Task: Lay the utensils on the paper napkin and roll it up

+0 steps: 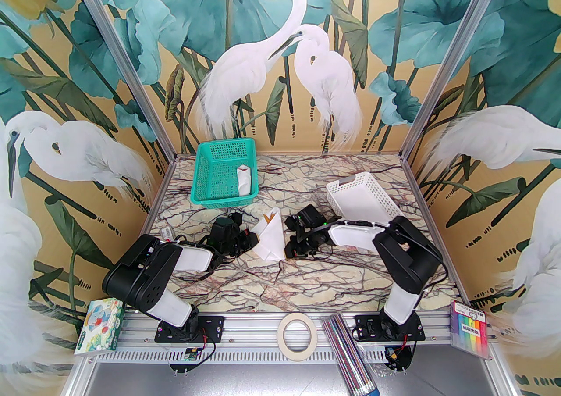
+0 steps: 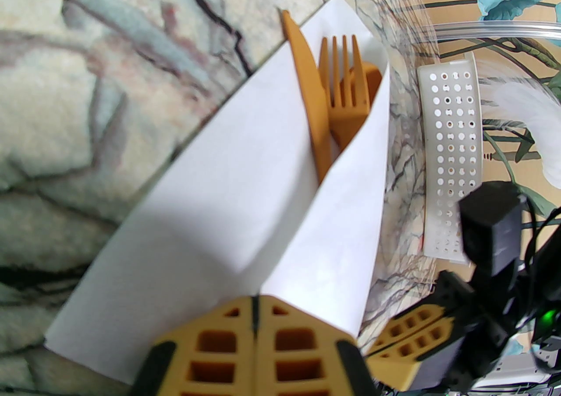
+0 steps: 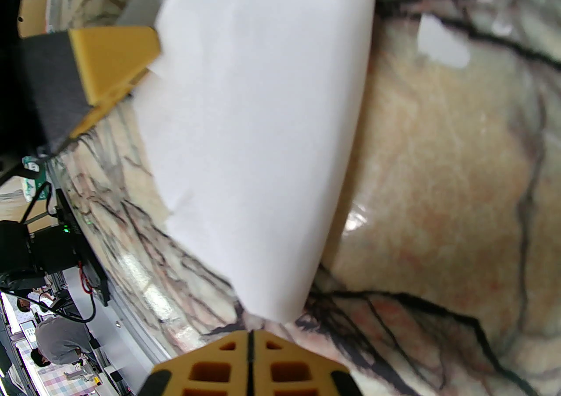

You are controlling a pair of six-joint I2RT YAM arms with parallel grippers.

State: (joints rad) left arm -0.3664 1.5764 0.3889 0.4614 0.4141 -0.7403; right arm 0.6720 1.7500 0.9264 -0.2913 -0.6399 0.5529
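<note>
Rolling step: our left gripper pinches the thin white paper napkin around slim orange-brown utensils, right gripper closed at its corner; next we tuck tighter.

No lettering here is legible to me. Cartoon box, beside my left base: printed words around the drawing, too small to read. Marker pack, beside my right base: white label with lines of print along its top edge, blurred beyond reading.
</note>
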